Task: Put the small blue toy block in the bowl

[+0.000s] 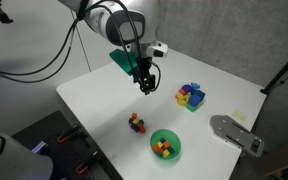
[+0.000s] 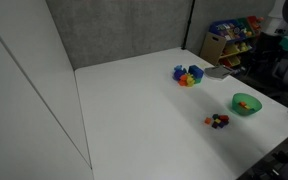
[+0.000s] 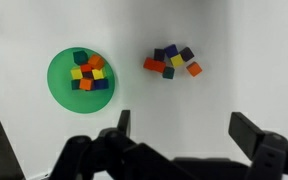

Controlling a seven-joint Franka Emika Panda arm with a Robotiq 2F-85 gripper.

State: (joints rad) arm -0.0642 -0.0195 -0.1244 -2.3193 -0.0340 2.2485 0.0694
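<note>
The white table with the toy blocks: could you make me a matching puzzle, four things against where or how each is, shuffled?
1. round bright green bowl
2. flat grey metal plate
3. black robot gripper
4. loose cluster of tiny coloured blocks

a. open, hanging in the air
b. holds several tiny blocks
c. lies by the white table's edge
d. lies beside the bowl

Pairs: 1-b, 2-c, 3-a, 4-d.

Bright green bowl [image 3: 59, 70], white table [image 3: 224, 60], small red, orange, yellow, dark-blue blocks [image 3: 171, 62].
</note>
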